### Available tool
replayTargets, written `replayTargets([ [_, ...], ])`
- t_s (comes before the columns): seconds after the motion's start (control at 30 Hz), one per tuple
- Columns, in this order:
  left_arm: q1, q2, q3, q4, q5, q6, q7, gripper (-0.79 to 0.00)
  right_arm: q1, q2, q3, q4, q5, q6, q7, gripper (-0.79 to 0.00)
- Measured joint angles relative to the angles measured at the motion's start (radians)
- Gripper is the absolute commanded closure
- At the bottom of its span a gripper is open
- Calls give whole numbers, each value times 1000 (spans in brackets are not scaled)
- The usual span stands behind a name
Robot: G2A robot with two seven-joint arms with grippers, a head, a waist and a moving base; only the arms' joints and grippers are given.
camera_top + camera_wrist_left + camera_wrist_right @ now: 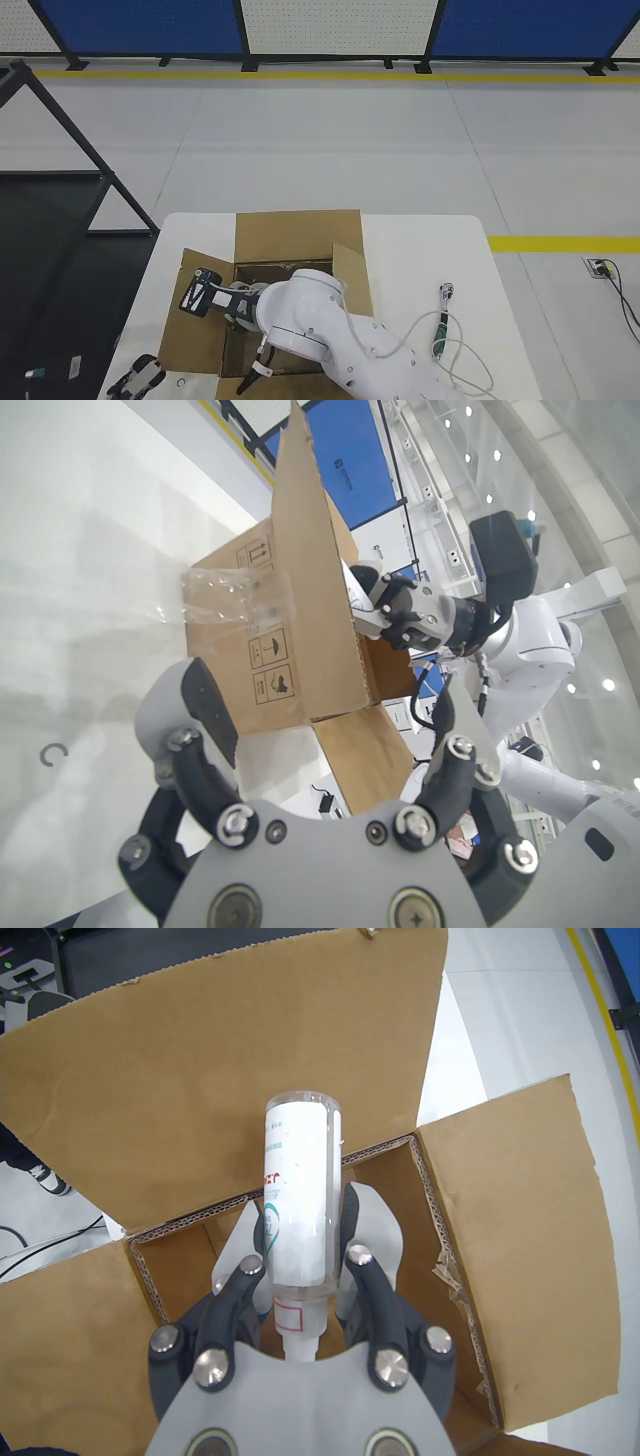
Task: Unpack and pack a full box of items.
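1. Flanking the box (297, 238) at its 7 o'clock: left gripper (322, 695), fingers spread wide, nothing held.
2. Right gripper (302, 1210), clamped on clear bottle (300, 1168); cap at palm, long axis and base pointing toward 9 o'clock, over the box's 9 o'clock rim.

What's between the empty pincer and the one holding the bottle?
A box flap stands between the left pincer and the right pincer gripping the bottle; the left wrist view shows it.
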Motion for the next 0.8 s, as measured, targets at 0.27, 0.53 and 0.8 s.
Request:
replayTargets([
  [0.27,-3,-1,12,-12,10,8,3,0,-1,-7,4,14,1,-5,-4,0],
  [0.53,-17,-1,23,-10,10,30,8,0,-2,-12,10,18,-6,-6,-1,0],
  [0.8,-17,-2,16,-12,-14,50,19,0,-23,-7,33,-22,-46,18,20,0],
])
